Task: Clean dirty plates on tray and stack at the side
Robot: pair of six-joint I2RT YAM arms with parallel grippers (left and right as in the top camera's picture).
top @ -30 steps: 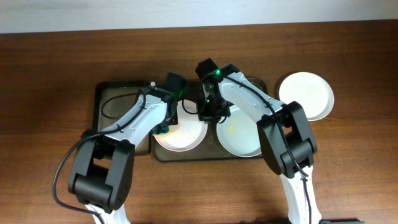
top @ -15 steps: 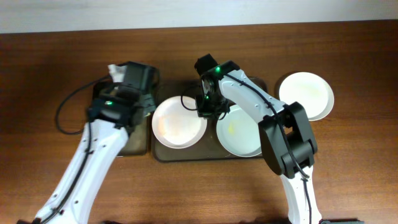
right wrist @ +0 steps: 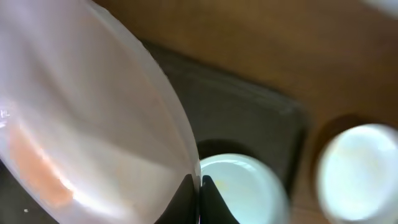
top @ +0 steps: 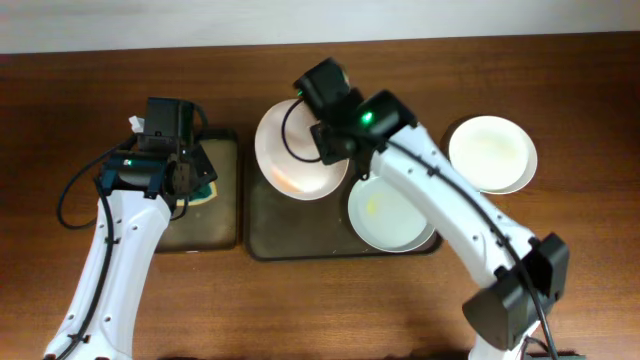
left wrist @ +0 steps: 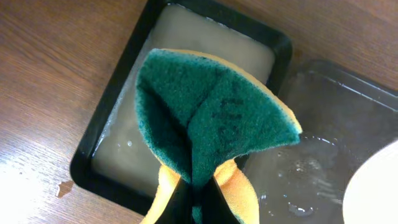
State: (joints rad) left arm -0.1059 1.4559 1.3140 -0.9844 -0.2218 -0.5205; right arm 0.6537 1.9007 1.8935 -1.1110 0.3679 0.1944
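My right gripper (top: 338, 152) is shut on the rim of a white plate (top: 295, 150) with an orange smear and holds it tilted above the back left of the tray (top: 300, 240). In the right wrist view the held plate (right wrist: 93, 112) fills the left side, with the jaws (right wrist: 199, 193) pinching its edge. A second plate (top: 390, 215) with a yellowish smear lies on the tray's right side. A third plate (top: 492, 152) sits on the table at the right. My left gripper (left wrist: 196, 202) is shut on a green and yellow sponge (left wrist: 211, 118).
A smaller dark tray (top: 205, 225) holding murky water lies left of the big tray, under the left gripper (top: 195, 180). It also shows in the left wrist view (left wrist: 118, 168). The surface is a brown wooden table (top: 560, 260).
My left arm has pulled back from the plate to over the small dark tray with the sponge. My right gripper has lifted and tilted the left plate up off the tray.
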